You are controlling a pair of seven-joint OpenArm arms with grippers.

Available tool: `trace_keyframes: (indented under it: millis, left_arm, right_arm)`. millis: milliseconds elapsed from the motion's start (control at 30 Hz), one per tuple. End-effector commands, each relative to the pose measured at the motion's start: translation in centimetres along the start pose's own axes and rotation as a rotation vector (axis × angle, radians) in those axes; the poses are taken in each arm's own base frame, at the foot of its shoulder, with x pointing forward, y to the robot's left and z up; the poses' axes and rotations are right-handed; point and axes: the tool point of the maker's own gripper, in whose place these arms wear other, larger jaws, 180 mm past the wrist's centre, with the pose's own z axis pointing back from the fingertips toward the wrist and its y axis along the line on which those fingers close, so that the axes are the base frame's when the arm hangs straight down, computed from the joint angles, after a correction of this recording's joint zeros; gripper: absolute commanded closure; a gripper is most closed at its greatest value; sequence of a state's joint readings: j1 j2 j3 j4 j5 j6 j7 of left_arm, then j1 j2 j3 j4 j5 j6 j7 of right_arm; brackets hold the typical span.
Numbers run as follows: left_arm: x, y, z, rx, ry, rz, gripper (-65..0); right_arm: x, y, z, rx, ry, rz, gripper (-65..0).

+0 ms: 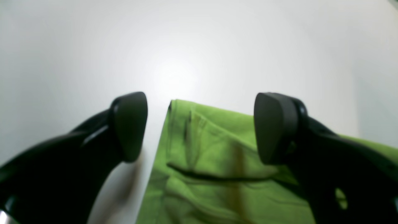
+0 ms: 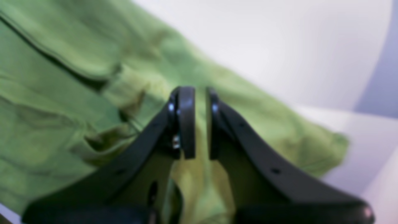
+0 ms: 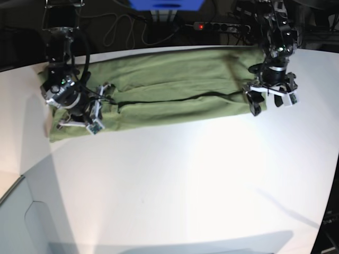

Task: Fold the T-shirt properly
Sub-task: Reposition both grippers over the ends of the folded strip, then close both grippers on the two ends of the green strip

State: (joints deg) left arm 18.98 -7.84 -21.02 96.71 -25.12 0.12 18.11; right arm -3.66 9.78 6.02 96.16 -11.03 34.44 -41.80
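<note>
We note bare white table (image 3: pixel 185 185) nearest the base camera. Beyond it, the olive-green T-shirt (image 3: pixel 169 98) lies folded into a long horizontal band across the table's far half. At its end on our right-arm side, the right gripper (image 3: pixel 79 119) hovers with its fingers (image 2: pixel 186 124) pinched together above the cloth, holding nothing. At the opposite end, the left gripper (image 3: pixel 270 100) hovers with fingers (image 1: pixel 130 124) spread wide apart over the shirt's edge, gripping nothing. A power strip (image 3: pixel 222 25) lies beyond the table

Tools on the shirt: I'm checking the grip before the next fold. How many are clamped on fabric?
0. The right tool is shut but empty above the T-shirt at its end. The left tool hangs open over the other end, holding nothing.
</note>
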Motion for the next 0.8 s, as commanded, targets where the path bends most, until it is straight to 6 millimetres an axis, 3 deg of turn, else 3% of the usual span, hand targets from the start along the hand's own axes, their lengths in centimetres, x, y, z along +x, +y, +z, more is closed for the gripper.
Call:
trace_keyframes:
  millis: [0,300,400,633,700,767]
  left_arm:
    - [0.9,-0.5,-0.3,-0.022,-0.033,-0.01,-51.1]
    - [-0.9,-3.1,-0.7,-0.098,0.024,-0.045,-50.8]
    - [-1.0,-3.0,-0.8,-0.097,0.025,-0.044,-50.8]
    - [-3.5,-1.4,-1.2,-0.058,0.09,-0.029,-50.6]
    - [-3.5,-1.3,-1.2,-0.055,0.091,-0.029,-48.2]
    - [-3.4,-1.4,-1.1,-0.059,0.086,-0.026,-41.4]
  right_arm:
    - [1.3,-0.5,0.2,-0.004,-0.047,0.009,-3.9]
    - [0.7,-0.2,0.0,0.007,-0.032,0.002,-3.9]
    - [0.7,-0.2,0.0,0.007,-0.032,0.002,-3.9]
    - [0.6,-0.1,0.0,0.008,-0.031,0.002,-3.9]
    - [0.6,-0.1,0.0,0.008,-0.031,0.002,-3.9]
    - [0.6,-0.1,0.0,0.008,-0.031,0.002,-3.9]
